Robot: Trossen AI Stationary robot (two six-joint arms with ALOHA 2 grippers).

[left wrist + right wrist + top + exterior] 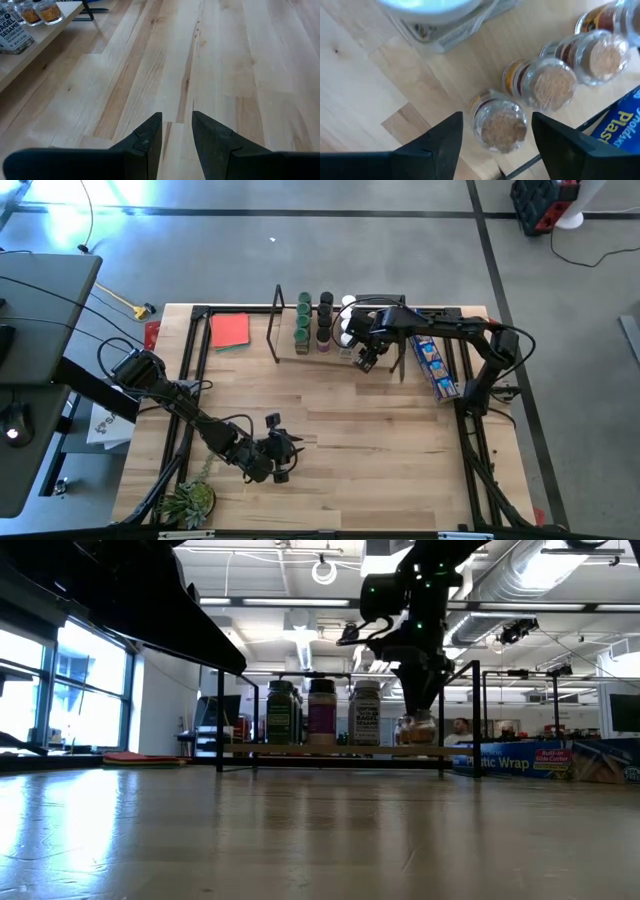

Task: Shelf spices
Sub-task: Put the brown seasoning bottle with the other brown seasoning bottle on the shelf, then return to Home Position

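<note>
I had my right fingers [492, 145] spread on either side of a clear-lidded jar [500, 125] that stood upright on the shelf [330, 352], with a gap showing on both sides, so I judged the jar set down and released rather than gripped. It stood at the right end of the shelf, beside three more clear-lidded jars [552, 85], which made a neat run from front to back. The spices [313, 320] already shelved, green- and black-lidded ones among them, stood in rows further left on the board, so this slot kept the filling orderly from left to right. The blue packet [433, 366] lay on the tabletop [380, 430] just right of the shelf's black upright, within my reach.

My right arm stretched in from the far right corner, bent at the elbow, its wrist pointing down over the shelf so the fingers dropped from above.

My left fingers [177, 140] hovered low over bare tabletop near the front left, narrowly parted and holding nothing, the arm folded and waiting.
</note>
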